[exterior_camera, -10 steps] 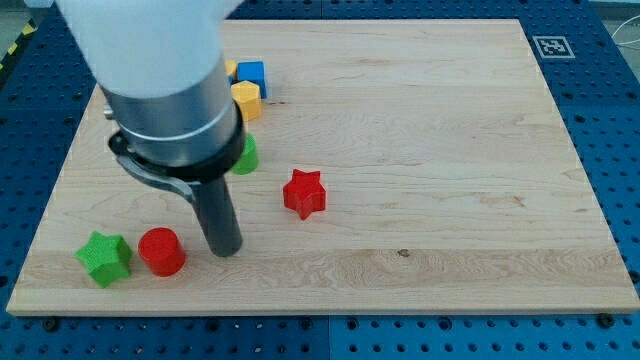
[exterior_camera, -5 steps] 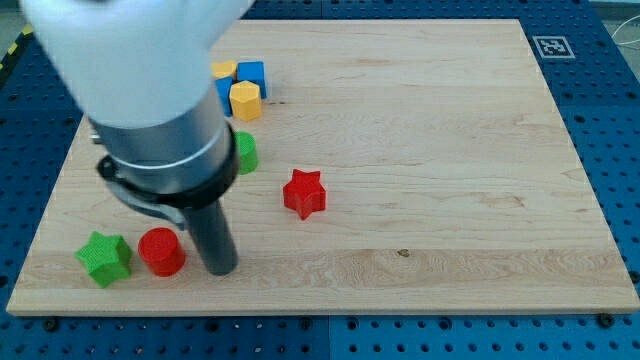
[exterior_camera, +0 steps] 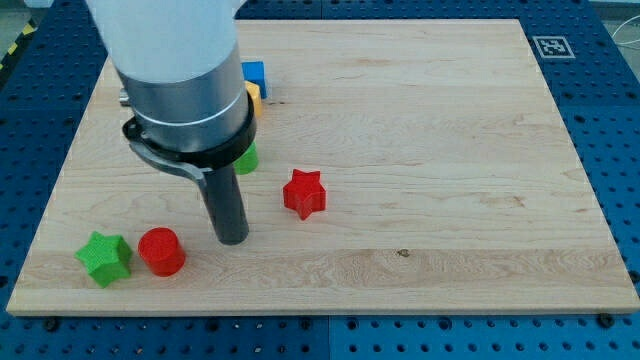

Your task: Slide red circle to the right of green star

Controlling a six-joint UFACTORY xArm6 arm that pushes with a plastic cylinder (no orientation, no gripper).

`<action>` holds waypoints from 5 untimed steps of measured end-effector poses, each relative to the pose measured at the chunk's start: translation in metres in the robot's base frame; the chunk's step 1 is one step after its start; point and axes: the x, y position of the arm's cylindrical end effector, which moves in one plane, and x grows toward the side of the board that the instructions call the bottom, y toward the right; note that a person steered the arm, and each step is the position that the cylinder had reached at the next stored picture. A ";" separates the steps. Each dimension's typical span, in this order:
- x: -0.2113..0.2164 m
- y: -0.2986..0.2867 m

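So my tip (exterior_camera: 233, 239) is down on the wooden board (exterior_camera: 450, 150), with the red circle (exterior_camera: 161, 251) just off to its left and slightly lower in view. The green star (exterior_camera: 104, 257) sits just left of that circle. The red star (exterior_camera: 304, 193) is up to my tip's right.

A single camera looks down at a slant from beyond the board's (exterior_camera: 420, 120) near edge, taking in the whole surface. The arm (exterior_camera: 180, 80) looms close and large in the upper left of the frame.
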 end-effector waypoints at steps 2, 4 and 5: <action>0.005 -0.030; 0.020 -0.039; 0.024 -0.041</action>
